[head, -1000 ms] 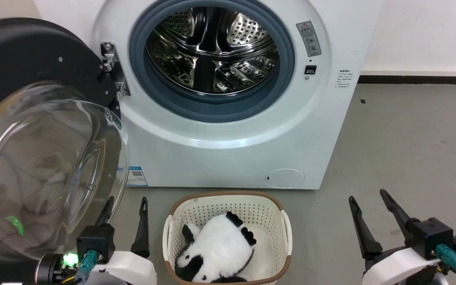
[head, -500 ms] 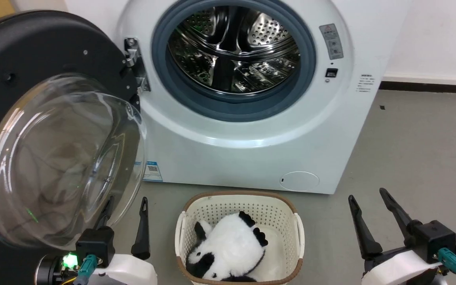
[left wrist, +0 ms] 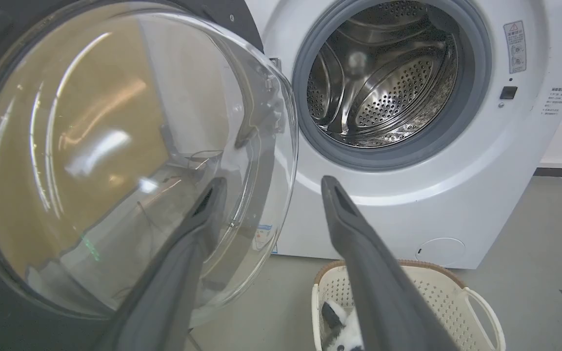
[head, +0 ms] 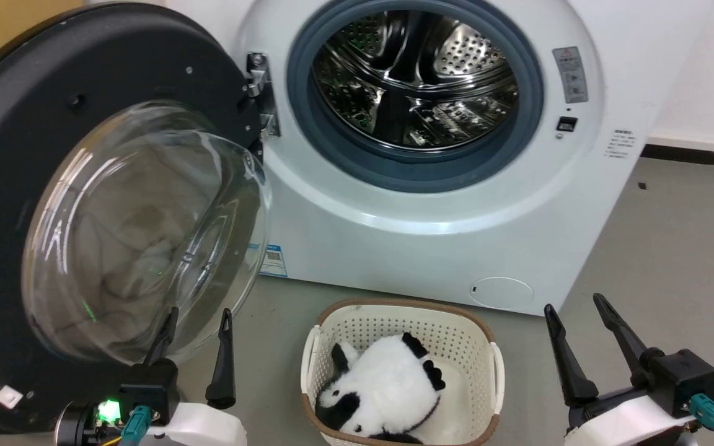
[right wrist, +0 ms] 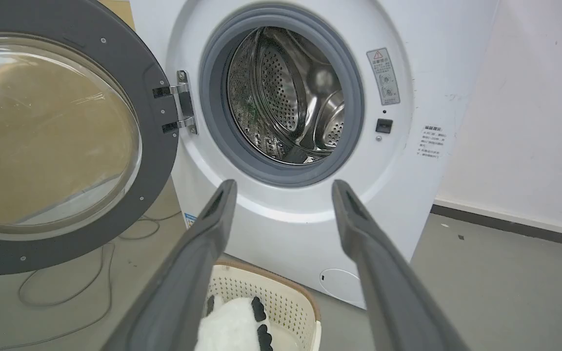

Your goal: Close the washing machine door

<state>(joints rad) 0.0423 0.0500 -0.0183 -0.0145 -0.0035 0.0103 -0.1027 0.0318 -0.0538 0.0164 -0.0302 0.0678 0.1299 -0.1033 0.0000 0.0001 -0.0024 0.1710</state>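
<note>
Washing machine door (head: 127,229): round, black-rimmed, bulging glass

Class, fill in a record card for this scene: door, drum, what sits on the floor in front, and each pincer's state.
Door: washing machine door wide open, hinged on the left
Drum: steel, no laundry visible
Floor: cream basket holding panda toy
Left pincer: open, empty, near the door's glass
Right pincer: open, empty, over bare floor

Head camera high, looking down on the washing machine (head: 431,248), wrist cameras lower, facing its drum (head: 419,80), all sharing door (head: 16,155) and basket (head: 388,325).
</note>
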